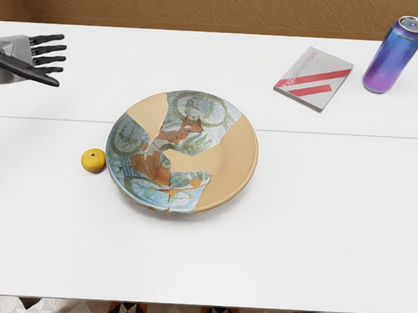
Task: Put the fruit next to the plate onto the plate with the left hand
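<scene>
Fruit [93, 160], small and orange-yellow, sits on the table [317, 225] just beside the plate's [240, 155] left rim, not yet on it. Your left hand [39, 58] hangs near the picture's left edge, well apart from the fruit, fingers [48, 50] stretched out and spread, holding nothing and touching nothing. You should bring it down over the fruit from above, keeping clear of the rim, and close evenly, since a round thing will likely roll if nudged from one side. Leave the book [313, 78] and can [395, 55] alone.
</scene>
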You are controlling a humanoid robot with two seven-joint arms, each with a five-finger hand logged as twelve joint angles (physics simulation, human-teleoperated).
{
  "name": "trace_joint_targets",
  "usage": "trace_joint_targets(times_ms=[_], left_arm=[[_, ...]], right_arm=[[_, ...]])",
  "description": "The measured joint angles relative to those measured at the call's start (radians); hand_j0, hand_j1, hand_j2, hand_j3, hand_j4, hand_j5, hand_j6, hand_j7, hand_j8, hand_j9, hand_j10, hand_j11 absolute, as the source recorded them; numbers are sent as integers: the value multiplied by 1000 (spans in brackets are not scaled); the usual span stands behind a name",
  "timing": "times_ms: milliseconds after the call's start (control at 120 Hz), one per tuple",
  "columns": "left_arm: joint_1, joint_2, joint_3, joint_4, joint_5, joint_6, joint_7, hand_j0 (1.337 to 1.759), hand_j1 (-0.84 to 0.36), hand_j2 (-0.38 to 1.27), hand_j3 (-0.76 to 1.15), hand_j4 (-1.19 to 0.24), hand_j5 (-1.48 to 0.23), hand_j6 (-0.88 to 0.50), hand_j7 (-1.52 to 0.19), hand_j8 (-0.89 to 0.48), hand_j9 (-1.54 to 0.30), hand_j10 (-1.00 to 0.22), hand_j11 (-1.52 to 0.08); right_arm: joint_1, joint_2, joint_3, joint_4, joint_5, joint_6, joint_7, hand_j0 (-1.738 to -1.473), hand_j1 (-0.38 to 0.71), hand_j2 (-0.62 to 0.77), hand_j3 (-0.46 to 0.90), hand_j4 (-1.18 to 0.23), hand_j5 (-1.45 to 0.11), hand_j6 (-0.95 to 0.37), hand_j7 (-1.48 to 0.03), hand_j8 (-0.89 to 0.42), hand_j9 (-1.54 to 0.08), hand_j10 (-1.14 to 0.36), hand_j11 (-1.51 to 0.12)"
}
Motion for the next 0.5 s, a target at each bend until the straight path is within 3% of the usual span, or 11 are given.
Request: trace_joint_targets(times_ms=[192, 342, 500], left_arm=[[-18, 4, -1, -10, 98, 0, 0, 1658, 349, 1, 0, 0, 0, 1, 0, 1, 0, 1, 0], [-63, 43, -1, -78, 248, 0, 7, 1658, 349, 0, 0, -1, 0, -1, 0, -1, 0, 0, 0], [-98, 113, -1, -133, 316, 0, 101, 1658, 349, 0, 0, -2, 0, -2, 0, -1, 0, -1, 0]], right_arm=[[-2, 0, 4, 0, 1, 1, 0, -1658, -349, 1, 0, -1, 0, -2, 0, -1, 0, -1, 0], [-13, 0, 3, 0, 2, 6, 0, -1658, -349, 0, 0, -1, 0, -2, 0, -1, 0, -1, 0], [-16, 0, 2, 0, 2, 7, 0, -1658, -349, 0, 0, -1, 0, -2, 0, -1, 0, -1, 0]])
